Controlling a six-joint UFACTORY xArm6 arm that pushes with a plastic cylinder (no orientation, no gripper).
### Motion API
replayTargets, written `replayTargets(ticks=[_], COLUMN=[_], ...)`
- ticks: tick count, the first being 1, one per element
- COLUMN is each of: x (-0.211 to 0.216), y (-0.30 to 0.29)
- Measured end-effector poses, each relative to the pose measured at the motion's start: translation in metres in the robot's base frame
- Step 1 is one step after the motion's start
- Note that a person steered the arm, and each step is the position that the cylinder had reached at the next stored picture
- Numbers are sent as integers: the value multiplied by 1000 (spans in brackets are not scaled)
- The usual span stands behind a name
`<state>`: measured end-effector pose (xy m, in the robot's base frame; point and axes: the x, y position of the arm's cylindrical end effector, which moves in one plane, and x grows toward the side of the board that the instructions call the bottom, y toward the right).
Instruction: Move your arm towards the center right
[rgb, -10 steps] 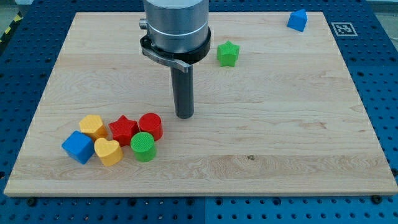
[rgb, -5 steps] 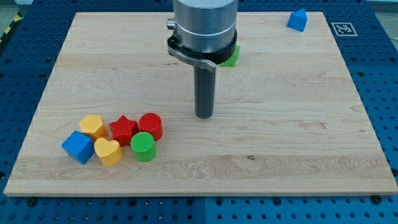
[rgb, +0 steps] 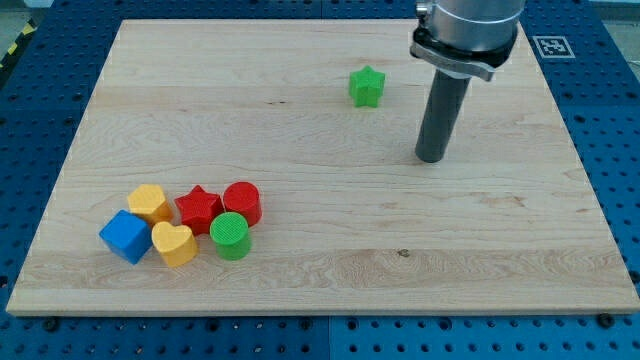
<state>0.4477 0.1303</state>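
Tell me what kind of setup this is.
Probably a lab robot-manipulation bench: a light wooden board on a blue perforated table, a printed fiducial marker at the board's corner, and small coloured plastic blocks like the green star block.

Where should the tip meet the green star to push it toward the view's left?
No jaws here, so contact only: my tip should press the green star's right face. The star stands alone, up-left of the tip, with bare board on its left.
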Motion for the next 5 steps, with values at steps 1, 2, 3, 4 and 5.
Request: replayTargets(ticks=[1,2,3,4,5], x=[0,0,0,0,0], y=[26,35,36,37,37])
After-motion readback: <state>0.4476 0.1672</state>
